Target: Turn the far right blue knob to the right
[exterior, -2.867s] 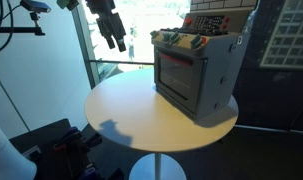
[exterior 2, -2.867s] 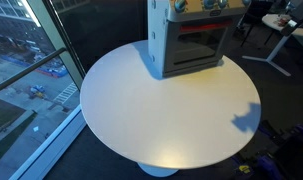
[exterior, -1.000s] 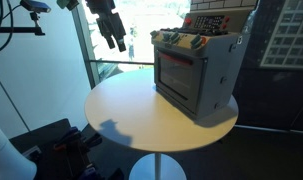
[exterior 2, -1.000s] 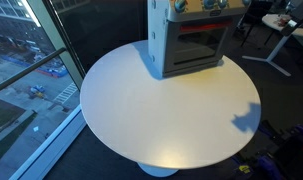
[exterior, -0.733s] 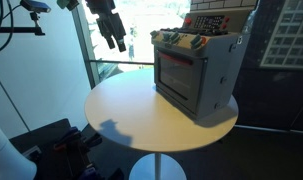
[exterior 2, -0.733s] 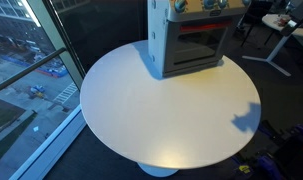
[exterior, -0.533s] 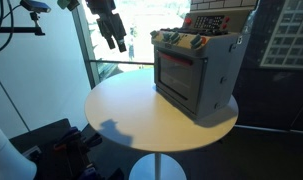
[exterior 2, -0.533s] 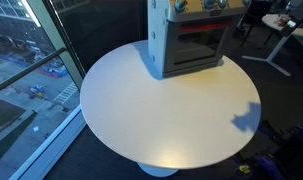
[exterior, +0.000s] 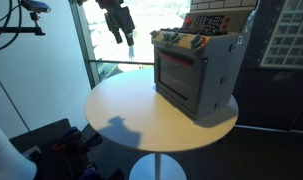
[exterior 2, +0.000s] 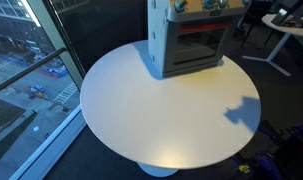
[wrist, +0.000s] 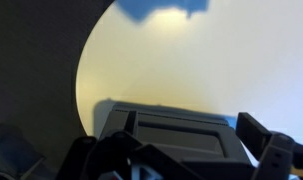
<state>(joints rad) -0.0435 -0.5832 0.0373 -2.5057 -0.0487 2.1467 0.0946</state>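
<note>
Round white pedestal desk [exterior: 131, 112]. Floor-to-ceiling window [exterior 2: 36, 60] beside it, street [exterior 2: 13, 42] below. Camera on stand [exterior: 33, 7] near glass.

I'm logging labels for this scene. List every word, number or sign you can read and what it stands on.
No text can be read.
The black and white panel behind the toy oven: marks too small to read.
Wrist view: too blurred for any text.
</note>
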